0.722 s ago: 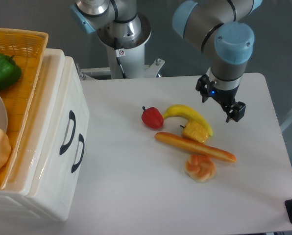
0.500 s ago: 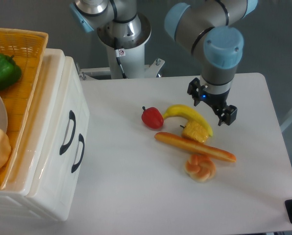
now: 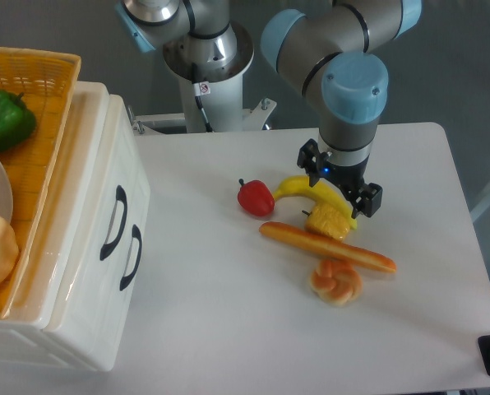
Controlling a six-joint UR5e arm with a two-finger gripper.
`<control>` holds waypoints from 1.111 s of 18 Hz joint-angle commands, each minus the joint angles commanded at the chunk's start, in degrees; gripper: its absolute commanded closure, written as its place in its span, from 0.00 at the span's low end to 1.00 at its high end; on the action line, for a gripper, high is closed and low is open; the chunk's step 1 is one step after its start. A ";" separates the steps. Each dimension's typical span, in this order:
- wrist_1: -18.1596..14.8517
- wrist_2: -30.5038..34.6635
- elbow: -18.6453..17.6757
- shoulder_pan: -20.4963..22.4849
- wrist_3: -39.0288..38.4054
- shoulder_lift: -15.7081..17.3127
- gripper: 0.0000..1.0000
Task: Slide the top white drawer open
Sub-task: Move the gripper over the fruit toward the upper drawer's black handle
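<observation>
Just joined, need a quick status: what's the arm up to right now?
The gripper holds nothing and hovers over the banana among the toy food mid-table, jaws apart. It has been tracking left across the table toward the drawer unit. The top white drawer is shut, its black handle untouched and well to the gripper's left. An orange wicker basket sits on top of the unit.

Glossy cream plastic top white drawer (black handle), woven wicker basket, matt white table.
</observation>
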 joint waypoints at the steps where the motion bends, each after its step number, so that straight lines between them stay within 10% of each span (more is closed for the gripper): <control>1: -0.17 -0.19 0.00 -0.09 -1.06 0.26 0.00; 20: -5.36 -11.44 0.87 -10.10 -38.41 0.71 0.00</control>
